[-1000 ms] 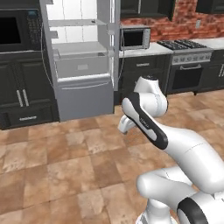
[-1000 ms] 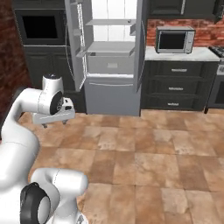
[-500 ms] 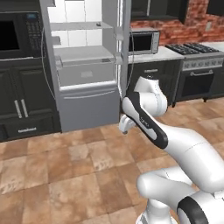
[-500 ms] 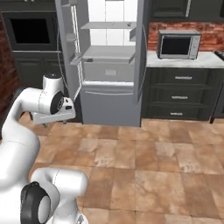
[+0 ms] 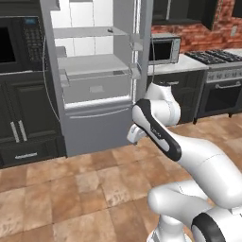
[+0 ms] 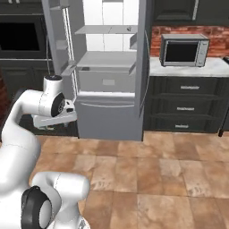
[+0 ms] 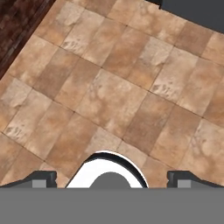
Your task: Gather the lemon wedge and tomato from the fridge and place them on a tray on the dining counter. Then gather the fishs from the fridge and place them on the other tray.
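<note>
The fridge (image 5: 97, 80) stands open ahead, both doors swung wide, its shelves looking bare, though small items may be too faint to make out. The gripper (image 7: 111, 177) points down at the tiled floor (image 7: 113, 87), jaws spread fully and holding nothing.

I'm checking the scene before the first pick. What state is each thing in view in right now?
fridge: both upper doors swung open, shelves showing, bottom drawer shut.
gripper: open, holding nothing, pointing down at the floor tiles.
microwave: door shut, on the counter right of the fridge.
wall oven: door shut.
stove: oven door shut.
</note>
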Tool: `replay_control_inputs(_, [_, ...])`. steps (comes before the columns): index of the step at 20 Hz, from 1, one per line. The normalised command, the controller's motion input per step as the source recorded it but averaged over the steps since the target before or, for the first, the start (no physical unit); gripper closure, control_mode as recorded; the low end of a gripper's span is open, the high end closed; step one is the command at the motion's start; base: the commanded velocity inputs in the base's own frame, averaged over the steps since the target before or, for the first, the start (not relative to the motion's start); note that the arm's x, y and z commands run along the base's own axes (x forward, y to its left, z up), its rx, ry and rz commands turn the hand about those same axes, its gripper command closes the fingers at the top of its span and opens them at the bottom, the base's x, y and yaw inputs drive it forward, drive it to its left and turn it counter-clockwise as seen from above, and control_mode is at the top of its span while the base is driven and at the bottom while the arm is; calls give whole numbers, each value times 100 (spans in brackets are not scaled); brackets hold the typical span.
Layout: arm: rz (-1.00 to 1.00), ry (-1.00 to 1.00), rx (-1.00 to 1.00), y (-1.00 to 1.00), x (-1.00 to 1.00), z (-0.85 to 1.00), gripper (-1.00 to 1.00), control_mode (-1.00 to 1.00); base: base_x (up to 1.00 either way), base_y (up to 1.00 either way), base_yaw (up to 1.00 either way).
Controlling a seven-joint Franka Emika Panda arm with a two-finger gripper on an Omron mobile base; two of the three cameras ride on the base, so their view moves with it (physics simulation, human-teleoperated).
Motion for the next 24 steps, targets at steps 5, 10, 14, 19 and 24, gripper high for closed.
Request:
replay_control_inputs(5, [0, 0, 0, 0, 0, 0, -100, 100, 72, 21, -8])
replay_control_inputs(10, [0, 0, 0, 0, 0, 0, -100, 100, 70, 30, -7])
replay_control_inputs(14, [0, 0, 0, 0, 0, 0, -100, 100, 73, 31, -5])
replay_control_inputs(19, [0, 0, 0, 0, 0, 0, -100, 100, 73, 47, -7])
replay_control_inputs(24, [0, 0, 0, 0, 0, 0, -100, 100, 70, 49, -6])
